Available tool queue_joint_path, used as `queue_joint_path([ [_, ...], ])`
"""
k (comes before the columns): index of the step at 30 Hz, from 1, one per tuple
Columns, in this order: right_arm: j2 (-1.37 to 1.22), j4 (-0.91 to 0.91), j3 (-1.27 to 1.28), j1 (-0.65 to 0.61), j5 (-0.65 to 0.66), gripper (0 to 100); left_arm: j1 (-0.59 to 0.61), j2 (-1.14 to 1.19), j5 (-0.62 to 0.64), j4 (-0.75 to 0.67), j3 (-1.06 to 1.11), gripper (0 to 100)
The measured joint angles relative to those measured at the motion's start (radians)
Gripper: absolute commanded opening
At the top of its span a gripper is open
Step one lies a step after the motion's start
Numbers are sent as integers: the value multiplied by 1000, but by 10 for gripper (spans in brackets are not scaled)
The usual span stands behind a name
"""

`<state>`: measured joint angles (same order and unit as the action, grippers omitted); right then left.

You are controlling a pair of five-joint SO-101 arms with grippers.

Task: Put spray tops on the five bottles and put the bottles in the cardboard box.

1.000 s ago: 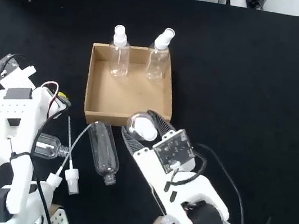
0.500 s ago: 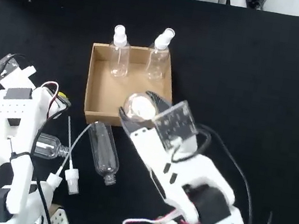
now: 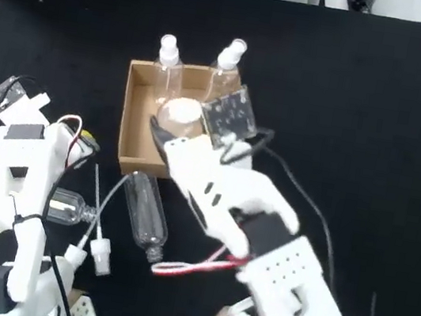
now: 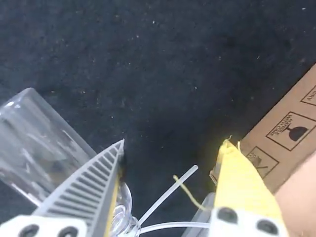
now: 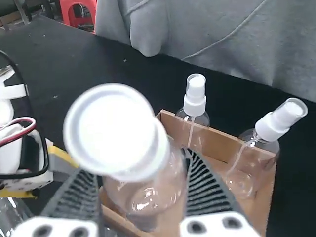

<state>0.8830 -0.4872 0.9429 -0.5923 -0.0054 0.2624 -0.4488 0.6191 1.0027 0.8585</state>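
A cardboard box (image 3: 131, 113) sits mid-table with two capped spray bottles (image 3: 168, 71) (image 3: 226, 68) upright along its far wall. My right gripper (image 3: 177, 127) is over the box, shut on a third capped bottle (image 5: 116, 128) held upright; the box rim (image 5: 217, 138) and both standing bottles (image 5: 194, 106) (image 5: 276, 128) lie beyond it. My left gripper (image 4: 170, 148) hangs open over bare table left of the box (image 4: 286, 133), beside a small topless bottle (image 4: 34, 143). Another topless bottle (image 3: 146, 212) lies in front of the box.
Two loose spray tops (image 3: 101, 255) (image 3: 75, 255) with long tubes lie between the arms near the front edge. The small bottle (image 3: 66, 207) lies partly under the left arm (image 3: 15, 175). Red and white cables (image 3: 194, 264) trail from the right arm.
The right arm has carried its capped bottle from just in front of the box up and over the box, toward the two standing bottles. The left arm has stayed still.
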Motion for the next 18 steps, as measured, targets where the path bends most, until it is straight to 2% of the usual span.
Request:
queue_joint_path([
  [6, -129, 112, -5, 0, -15, 19, 0, 0, 0, 0, 0, 274],
  [13, -345, 127, -140, 0, -29, 19, 0, 0, 0, 0, 0, 274],
  [18, -463, 129, -222, 0, -140, 20, 0, 0, 0, 0, 0, 274],
])
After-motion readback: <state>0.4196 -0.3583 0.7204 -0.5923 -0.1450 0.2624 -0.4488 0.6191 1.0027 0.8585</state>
